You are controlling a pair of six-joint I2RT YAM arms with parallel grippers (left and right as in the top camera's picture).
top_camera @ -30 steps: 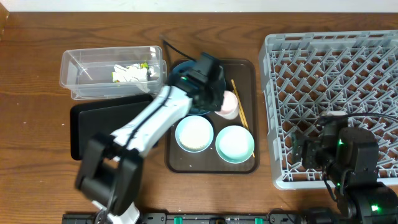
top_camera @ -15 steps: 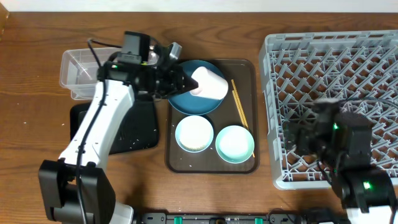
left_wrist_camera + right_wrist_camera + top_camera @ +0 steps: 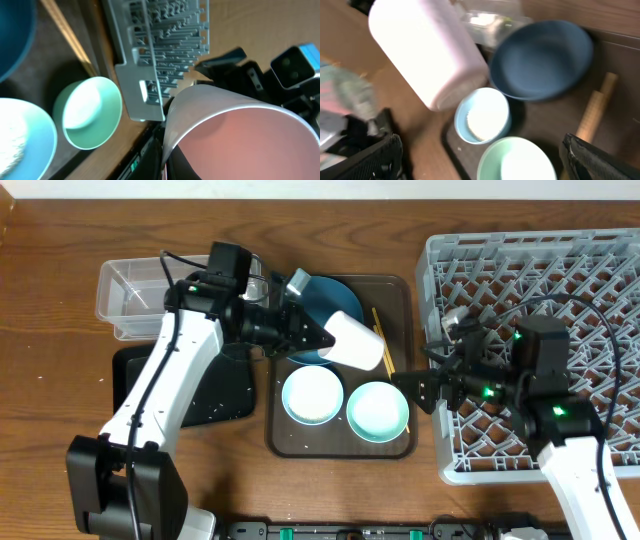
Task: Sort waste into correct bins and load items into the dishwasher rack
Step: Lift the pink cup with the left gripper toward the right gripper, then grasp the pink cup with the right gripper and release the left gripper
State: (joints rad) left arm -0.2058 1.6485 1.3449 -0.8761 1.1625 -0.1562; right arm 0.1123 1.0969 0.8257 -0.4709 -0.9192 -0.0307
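A brown wooden table (image 3: 60, 480) is seen from above, and the dishwasher rack (image 3: 560, 270) stands at 3 o'clock of the brown tray (image 3: 396, 294). The pink-white cup (image 3: 352, 342) is held lifted and laid on its side by the left gripper (image 3: 320, 338), whose fingers are clamped on it. Half a second ago it was kept over the dark-blue dish (image 3: 330, 295). Now it is found at 4 o'clock of the dish, just beside the chopsticks (image 3: 384, 345) and nearer to the rack. The right gripper (image 3: 413, 385), folded over the rack before, is now stretched out past the rack's 9 o'clock edge, with its fingers wide apart and nothing between them. It is judged that the cup is being brought to the rack, perhaps by a handover. The pale-blue bowl (image 3: 312, 395) and the mint-green bowl (image 3: 377, 410) are left at 6 o'clock on the tray.
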